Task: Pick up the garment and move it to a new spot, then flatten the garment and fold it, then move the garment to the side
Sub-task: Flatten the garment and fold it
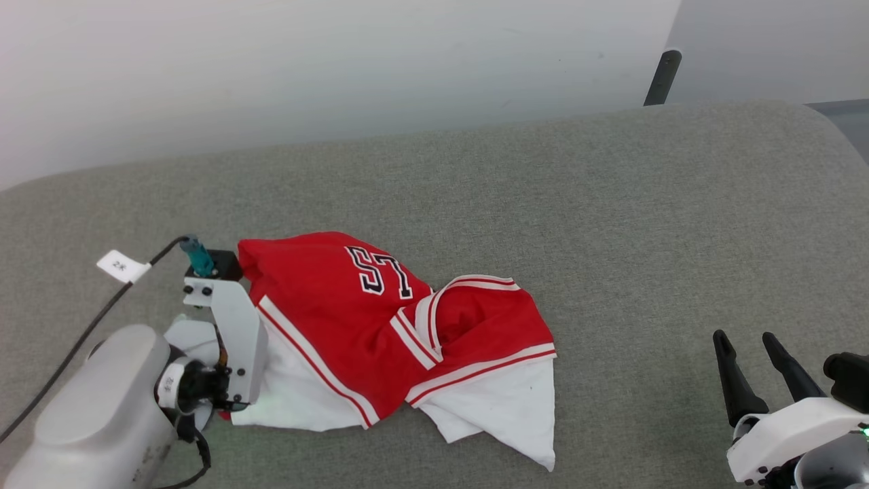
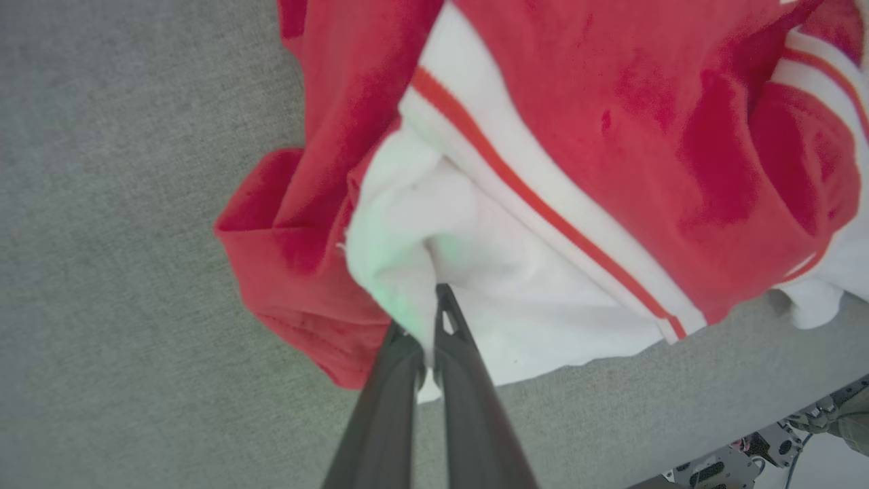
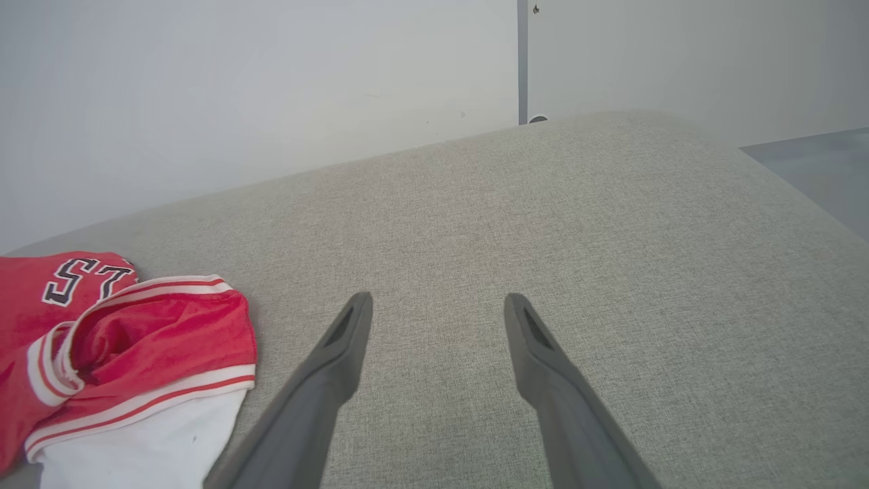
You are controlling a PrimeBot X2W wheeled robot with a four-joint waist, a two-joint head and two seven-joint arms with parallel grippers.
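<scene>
So here's where it sits: the garment [image 1: 326, 305] is in a crumpled heap on the left-front part of the grey bench [image 1: 611, 224]. Red body is bunched up, the lettering is half showing, and a white sleeve spills out toward the near edge. The left gripper [image 2: 429, 326] has its fingers [image 2: 468, 380] clamped together on a small fold of the white sleeve cloth, right at the edge of the pile. The right gripper [image 3: 440, 302] is way off on the other side over bare bench, with its fingers spread wide and nothing in them.

What worries me:

- That pinch looks pretty shallow. If the arm lifts quickly, the weight of the rest of the jersey could drag the fold straight out of the fingers.
- Honestly can't tell from the wrist view whether it's got one layer or several, because the cloth wraps over one fingertip. If it's only one layer, the shirt will probably hang long and twisted and trail across the bench instead of coming up clean.
- Carrying it by one sleeve means it lands as another lump, so flattening gets harder, not easier.
- The right arm is too far away to catch a second corner if things start to slide.
- There's a black cable [image 1: 102, 312] running by the left wrist, just beside the shirt. A loose fold could catch on it during the move.
</scene>
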